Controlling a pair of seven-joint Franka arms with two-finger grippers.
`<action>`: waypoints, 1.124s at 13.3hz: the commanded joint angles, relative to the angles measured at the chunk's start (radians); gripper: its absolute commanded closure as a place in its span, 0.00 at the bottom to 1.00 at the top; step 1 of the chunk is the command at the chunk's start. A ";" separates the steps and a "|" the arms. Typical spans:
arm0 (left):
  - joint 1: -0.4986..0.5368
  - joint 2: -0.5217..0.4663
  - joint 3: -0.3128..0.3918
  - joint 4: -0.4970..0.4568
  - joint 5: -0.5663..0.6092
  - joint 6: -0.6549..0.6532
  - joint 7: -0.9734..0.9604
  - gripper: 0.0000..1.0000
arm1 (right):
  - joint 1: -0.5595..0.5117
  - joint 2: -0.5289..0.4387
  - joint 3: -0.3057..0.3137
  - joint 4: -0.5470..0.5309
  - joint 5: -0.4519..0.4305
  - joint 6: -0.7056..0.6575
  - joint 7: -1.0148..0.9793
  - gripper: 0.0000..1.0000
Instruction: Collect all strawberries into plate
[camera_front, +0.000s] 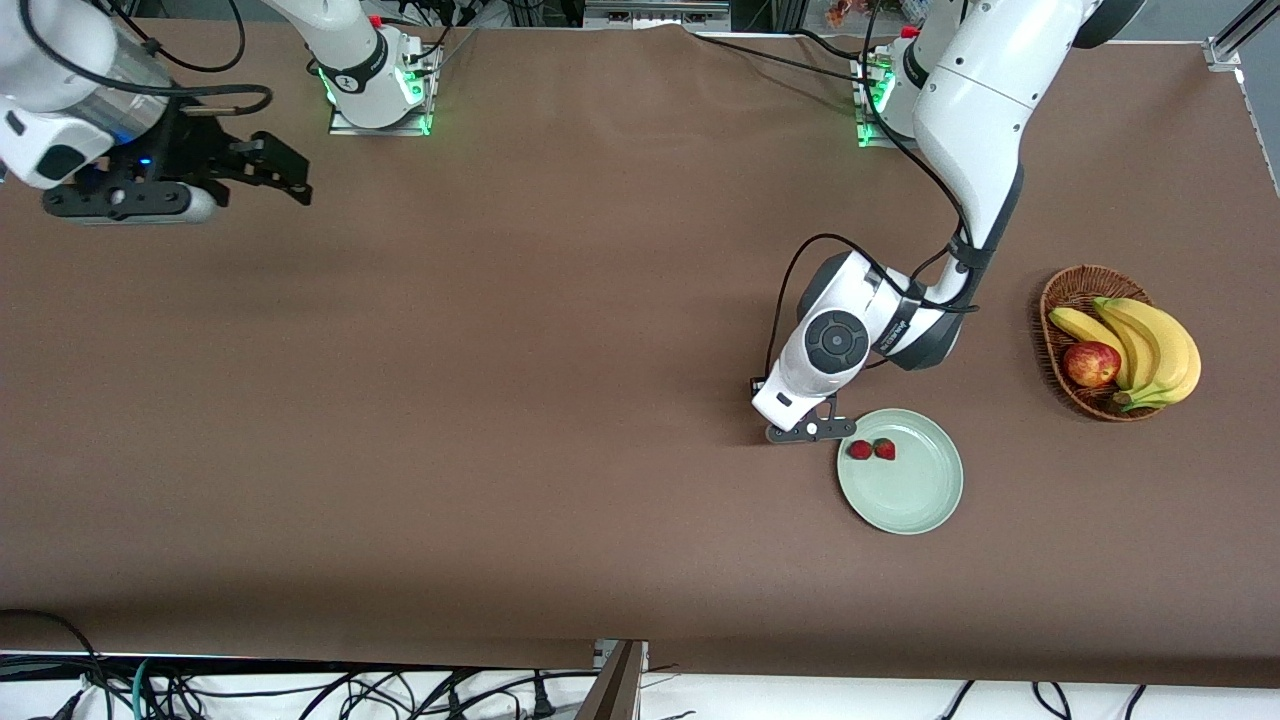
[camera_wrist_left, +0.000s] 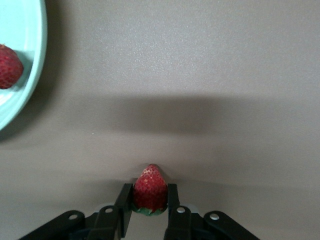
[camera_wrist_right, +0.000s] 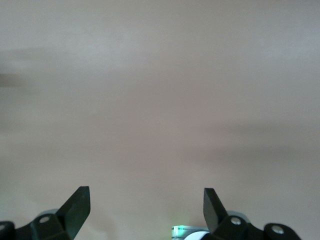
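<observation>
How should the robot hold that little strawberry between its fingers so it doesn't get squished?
Probably just as the left gripper has it: the strawberry lies with its tip pointing away and leafy cap toward the wrist, so the fingers close gently on its two widest sides near the cap, coming from above, beside the plate.

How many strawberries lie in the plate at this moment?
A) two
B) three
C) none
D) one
A: the front view shows two strawberries in the plate, while the third strawberry sits between the fingers of the left gripper, off the plate.
</observation>
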 joint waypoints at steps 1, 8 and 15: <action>0.018 -0.049 0.005 -0.003 0.025 -0.018 0.002 0.88 | -0.002 -0.034 -0.001 -0.014 -0.036 0.012 -0.034 0.00; 0.224 -0.132 0.004 0.046 0.022 -0.089 0.543 0.67 | -0.006 0.020 -0.003 -0.004 -0.102 0.089 -0.015 0.00; 0.255 -0.253 -0.024 0.113 0.007 -0.290 0.581 0.00 | -0.008 0.040 -0.006 0.035 -0.125 0.115 -0.020 0.00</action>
